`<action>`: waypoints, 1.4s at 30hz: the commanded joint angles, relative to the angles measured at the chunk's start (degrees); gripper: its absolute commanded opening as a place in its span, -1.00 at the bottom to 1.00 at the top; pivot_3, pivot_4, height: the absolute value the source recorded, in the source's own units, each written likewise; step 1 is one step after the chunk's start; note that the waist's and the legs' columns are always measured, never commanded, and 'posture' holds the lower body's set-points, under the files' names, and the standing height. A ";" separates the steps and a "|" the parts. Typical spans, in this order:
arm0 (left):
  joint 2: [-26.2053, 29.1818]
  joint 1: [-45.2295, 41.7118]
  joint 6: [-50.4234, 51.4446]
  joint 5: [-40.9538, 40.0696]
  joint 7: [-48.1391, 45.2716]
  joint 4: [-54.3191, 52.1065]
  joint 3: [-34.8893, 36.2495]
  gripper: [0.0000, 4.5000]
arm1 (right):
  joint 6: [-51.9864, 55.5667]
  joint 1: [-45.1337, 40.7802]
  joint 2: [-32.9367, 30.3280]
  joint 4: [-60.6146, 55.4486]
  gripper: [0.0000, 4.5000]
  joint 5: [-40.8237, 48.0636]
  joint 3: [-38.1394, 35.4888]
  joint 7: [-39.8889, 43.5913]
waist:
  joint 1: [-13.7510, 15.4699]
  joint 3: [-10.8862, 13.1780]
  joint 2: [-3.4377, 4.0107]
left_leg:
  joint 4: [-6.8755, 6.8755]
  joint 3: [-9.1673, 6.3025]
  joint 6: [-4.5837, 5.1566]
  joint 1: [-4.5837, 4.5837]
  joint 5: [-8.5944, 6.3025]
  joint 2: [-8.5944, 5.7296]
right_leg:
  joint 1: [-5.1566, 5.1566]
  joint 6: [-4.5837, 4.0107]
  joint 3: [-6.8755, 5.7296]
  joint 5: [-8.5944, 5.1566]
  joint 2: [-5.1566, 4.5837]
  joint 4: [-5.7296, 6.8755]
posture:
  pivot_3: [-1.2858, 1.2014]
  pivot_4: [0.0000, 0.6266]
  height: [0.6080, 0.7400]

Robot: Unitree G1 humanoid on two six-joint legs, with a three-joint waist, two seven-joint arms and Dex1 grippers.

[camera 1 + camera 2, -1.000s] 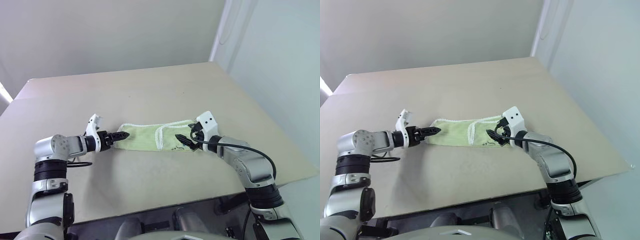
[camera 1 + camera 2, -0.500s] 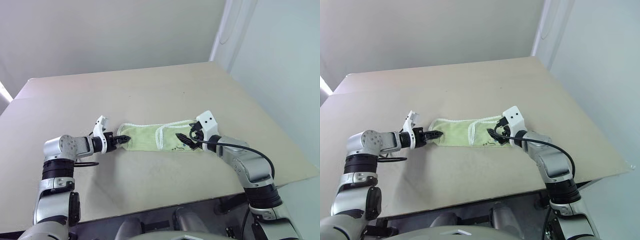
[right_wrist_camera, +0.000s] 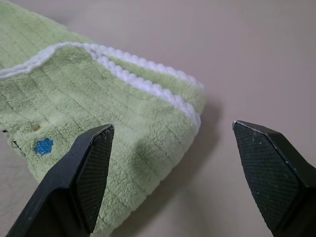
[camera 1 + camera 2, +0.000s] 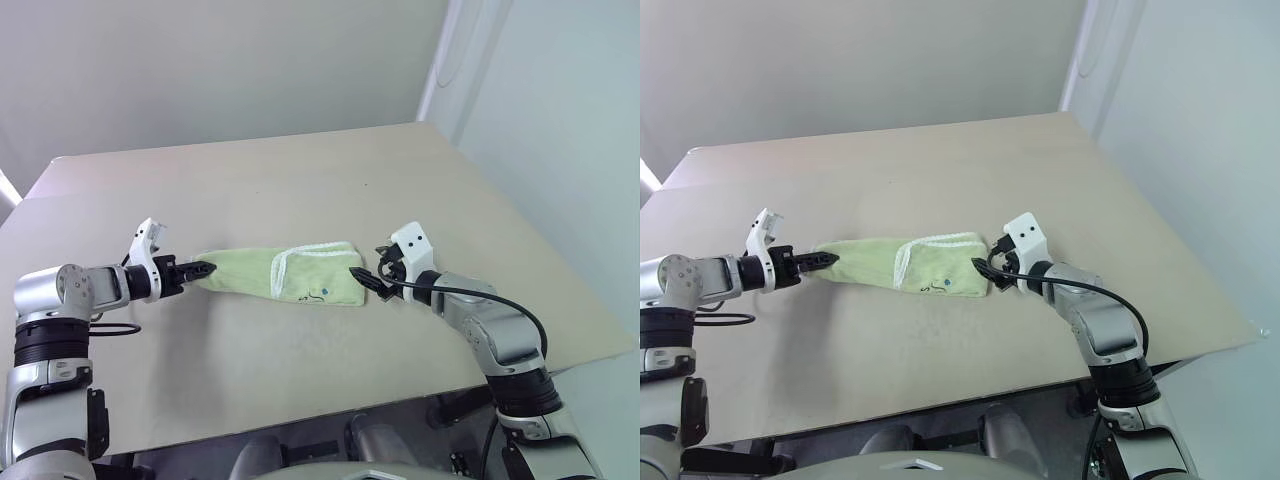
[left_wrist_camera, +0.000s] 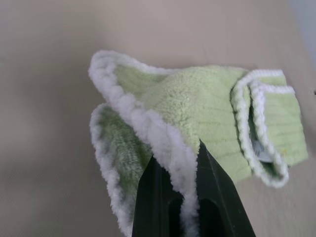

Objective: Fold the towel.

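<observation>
From the head view the left gripper (image 4: 203, 268) pinches the towel (image 4: 285, 277) lying on the table (image 4: 300, 180), its wrist view shows edging clamped for pulling, while the right gripper (image 3: 170, 173) waits wide beside the far end.

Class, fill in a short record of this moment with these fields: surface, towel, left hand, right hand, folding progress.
surface: beige table
towel: light green towel with white edging, lying partly folded, a small blue mark near its right end
left hand: left hand shut on the towel's left end, white edging pinched between its fingers
right hand: right hand open at the towel's right end, fingers either side of the corner, not gripping
folding progress: unfinished
</observation>
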 commanded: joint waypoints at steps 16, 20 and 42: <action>-4.64 -14.08 -2.43 -0.09 -7.76 -3.38 -10.33 -1.00 | -0.51 -0.51 0.27 -1.72 0.80 -0.35 -0.30 -0.30 | 0.38 0.00 -0.01 | 0.00 0.01 0.00 -0.02 0.00 0.00 | 0.00 0.03 0.00 0.02 0.01 0.00 | 0.03 -1.00 1.00; -4.70 -17.62 -3.87 0.68 -15.34 -6.14 -18.80 -1.00 | -0.09 0.47 0.13 -2.42 0.80 -0.25 -1.25 -1.20 | 0.35 0.01 -0.01 | 0.00 0.03 0.00 -0.03 0.00 -0.01 | 0.00 0.01 0.02 0.01 0.01 -0.03 | 0.03 -1.00 1.00; -25.31 -28.27 -19.23 19.26 -23.97 14.71 -39.02 -0.70 | 1.51 3.69 0.97 -5.05 0.80 -0.32 -3.49 -7.44 | 0.41 0.01 -0.01 | 0.02 0.04 0.02 -0.07 0.00 -0.01 | 0.04 0.01 0.06 0.00 0.04 -0.15 | 0.03 -1.00 1.00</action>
